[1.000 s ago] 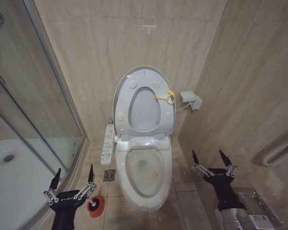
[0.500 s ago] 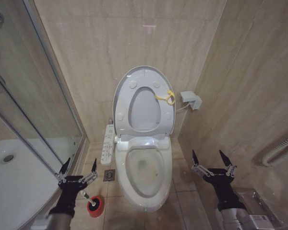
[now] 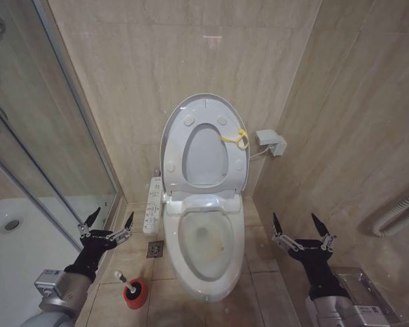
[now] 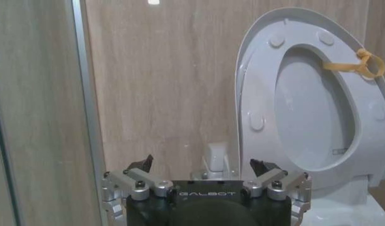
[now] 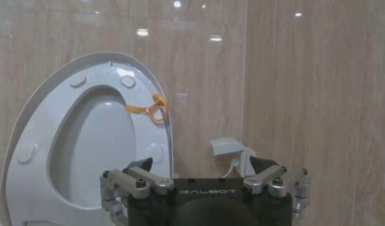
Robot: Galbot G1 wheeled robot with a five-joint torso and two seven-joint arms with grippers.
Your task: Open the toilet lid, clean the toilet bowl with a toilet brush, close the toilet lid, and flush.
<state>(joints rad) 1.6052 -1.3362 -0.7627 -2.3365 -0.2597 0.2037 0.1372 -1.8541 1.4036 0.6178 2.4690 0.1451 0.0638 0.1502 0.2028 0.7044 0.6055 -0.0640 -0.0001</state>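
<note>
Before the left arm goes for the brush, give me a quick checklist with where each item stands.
1. Toilet lid raised against the wall: ok.
2. Toilet bowl uncovered, stains showing: ok.
3. Toilet brush standing in the red holder on the floor: ok.
4. Left tool open and empty: ok.
5. Left tool over the brush handle: not ok, it is nearer the wall.
6. Right tool open, away from the bowl: ok.

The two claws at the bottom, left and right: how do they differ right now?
The left gripper is near the shower glass, above the toilet brush in its red holder; the right gripper is on the other side of the toilet bowl, by the tiled wall. The left arm slants in from the corner; the right arm stands straighter. Both are black, open and empty, fingers pointing up toward the raised toilet lid.
</note>
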